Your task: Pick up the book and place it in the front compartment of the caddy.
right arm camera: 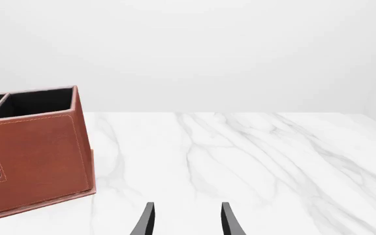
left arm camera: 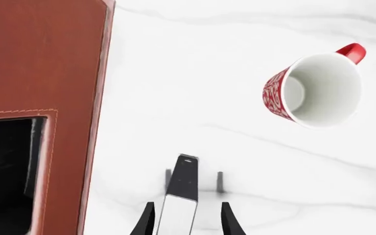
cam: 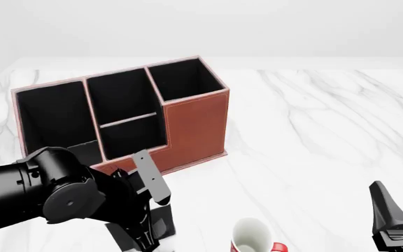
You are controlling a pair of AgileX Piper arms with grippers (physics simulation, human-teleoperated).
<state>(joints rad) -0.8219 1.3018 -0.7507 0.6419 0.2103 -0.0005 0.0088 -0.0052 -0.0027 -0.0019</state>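
Note:
My left gripper [left arm camera: 186, 221] is open around the book [left arm camera: 182, 188], a thin black slab with a white edge. It does not hold the book yet. In the front view the book [cam: 150, 177] sticks up tilted by the left arm, just in front of the caddy's low front wall. The caddy [cam: 195, 126] is reddish-brown with black compartments. It also shows in the left wrist view [left arm camera: 57, 63] and in the right wrist view [right arm camera: 39, 152]. My right gripper [right arm camera: 186, 221] is open and empty, low at the front right [cam: 402, 210], far from the caddy.
A white-and-red mug [cam: 253, 236] stands on the marble table near the front edge, to the right of the left gripper. It shows from above in the left wrist view [left arm camera: 318, 90]. The left arm's black body [cam: 48, 194] hides the caddy's lower left front.

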